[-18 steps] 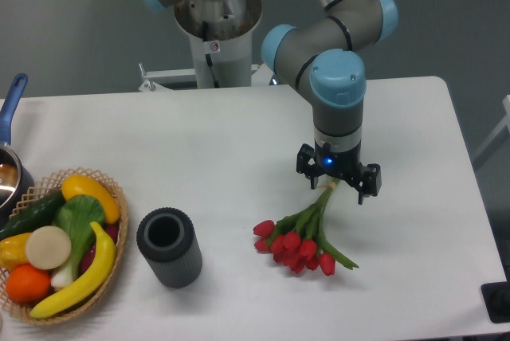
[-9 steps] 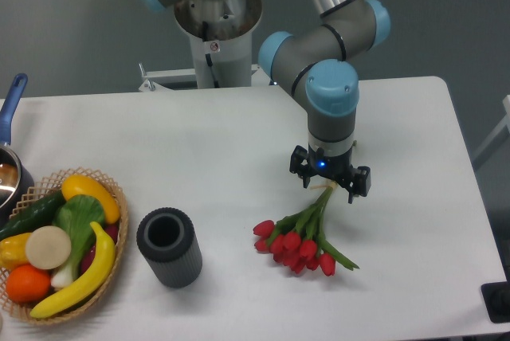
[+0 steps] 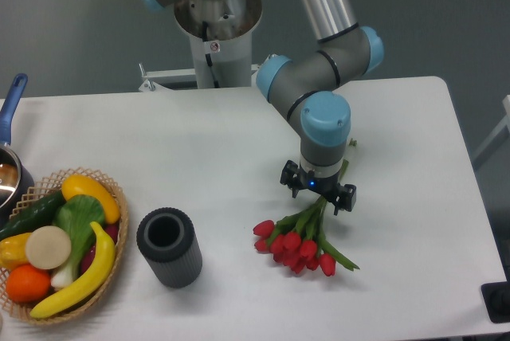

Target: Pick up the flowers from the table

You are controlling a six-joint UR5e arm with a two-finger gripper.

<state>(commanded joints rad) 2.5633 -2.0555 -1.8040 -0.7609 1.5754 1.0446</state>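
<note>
Red tulip buds mark the flowers (image 3: pixel 301 239), which lie flat on the table (image 3: pixel 199 158) towards its right-hand front, buds fanned out to the lower left and green stems running up and to the right. We see the gripper (image 3: pixel 318 192) directly over the stems, just above the buds, with its two dark fingers (image 3: pixel 289 176) spread to either side of the bunch (a small blue light glows on the body between them). The stem tips show again past the wrist, on the far side. The fingers stand apart with the stems between them; whether they touch the stems we cannot tell from this view.

To the left of the flowers, well apart, a dark ribbed cylinder (image 3: pixel 169 247) stands upright with its mouth open to us. Further left, at the table's edge, a wicker basket (image 3: pixel 111 233) holds fruit and vegetables, and a pot with a blue handle (image 3: pixel 11 106) sits behind it.
</note>
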